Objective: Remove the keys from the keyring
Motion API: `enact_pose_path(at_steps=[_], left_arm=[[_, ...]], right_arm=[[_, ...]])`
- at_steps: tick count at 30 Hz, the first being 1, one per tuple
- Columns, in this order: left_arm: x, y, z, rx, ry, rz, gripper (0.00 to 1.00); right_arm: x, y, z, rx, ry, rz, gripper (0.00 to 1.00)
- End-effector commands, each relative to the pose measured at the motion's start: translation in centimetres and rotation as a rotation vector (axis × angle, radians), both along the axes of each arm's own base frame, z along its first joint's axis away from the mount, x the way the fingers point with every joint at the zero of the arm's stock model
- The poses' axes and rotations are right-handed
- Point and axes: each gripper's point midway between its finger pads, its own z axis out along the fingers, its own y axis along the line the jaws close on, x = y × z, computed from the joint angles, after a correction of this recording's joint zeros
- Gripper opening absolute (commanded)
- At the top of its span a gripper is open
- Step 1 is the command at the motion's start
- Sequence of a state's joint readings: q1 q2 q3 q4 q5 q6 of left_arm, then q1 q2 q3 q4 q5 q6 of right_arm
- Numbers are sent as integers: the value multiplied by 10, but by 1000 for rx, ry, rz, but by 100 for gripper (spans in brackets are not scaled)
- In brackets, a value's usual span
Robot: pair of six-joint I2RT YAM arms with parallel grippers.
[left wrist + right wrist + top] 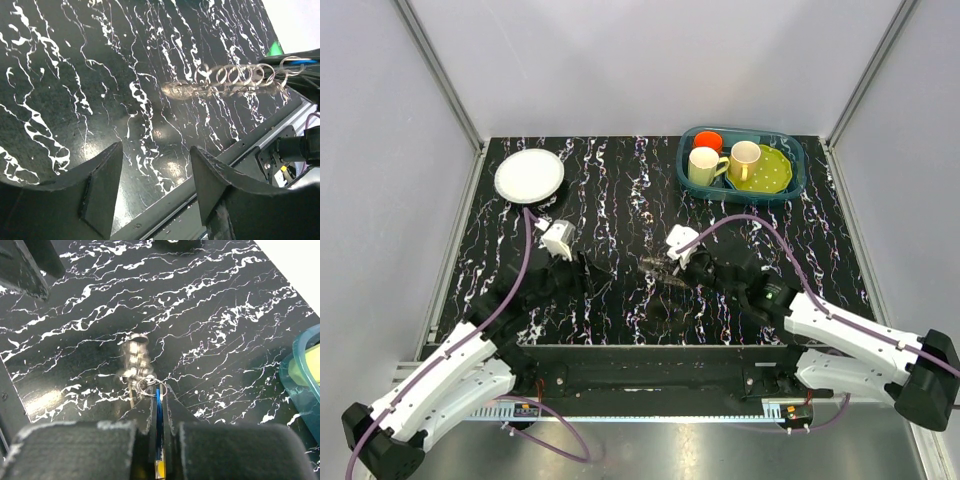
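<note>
One bunch, seemingly intact: the right fingers (176,412) pinch the keys (134,360) by a blue head, keyring (145,385) just past their tips. The left fingers (102,175) gape wide, empty, nearby. Next, probably, left must close on the keyring.

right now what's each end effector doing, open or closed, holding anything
left end effector: open, holding nothing.
right end effector: closed on the keys, pinching a blue-headed one.
</note>
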State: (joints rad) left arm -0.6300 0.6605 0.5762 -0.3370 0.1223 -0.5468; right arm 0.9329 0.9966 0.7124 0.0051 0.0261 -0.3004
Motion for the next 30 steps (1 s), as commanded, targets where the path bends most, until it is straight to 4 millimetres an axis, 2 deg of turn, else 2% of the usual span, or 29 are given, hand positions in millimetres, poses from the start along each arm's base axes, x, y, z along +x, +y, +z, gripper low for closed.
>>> enact_pose_path(at_steps=[1, 3, 7, 11, 12, 15, 17, 18, 23, 30], left_arm=[[5, 3, 44, 0, -169, -35, 59], [-5, -9, 59, -24, -218, -138, 59], [-24, -34, 90, -105, -331, -346, 59], [-35, -49, 109, -136, -380, -485, 57], [-33, -54, 114, -132, -388, -507, 56], [-40, -64, 125, -139, -414, -588, 51], [-50, -71, 129, -149, -437, -646, 47], [-52, -74, 131, -153, -445, -660, 46], [-72, -89, 146, -216, -506, -746, 45], [-69, -100, 140, -184, -528, -744, 42]], right_arm=[[-2, 14, 42, 76, -65, 66, 0], [-12, 12, 39, 58, -33, 102, 0], [-30, 9, 51, 102, -49, 176, 0], [-36, 4, 53, 121, -88, 194, 0], [-36, 5, 63, 155, -118, 196, 0], [-41, 6, 75, 210, -139, 217, 0], [-46, 8, 78, 241, -139, 236, 0], [-49, 7, 87, 275, -148, 244, 0], [-55, 6, 89, 309, -162, 265, 0], [-54, 8, 92, 322, -163, 262, 0]])
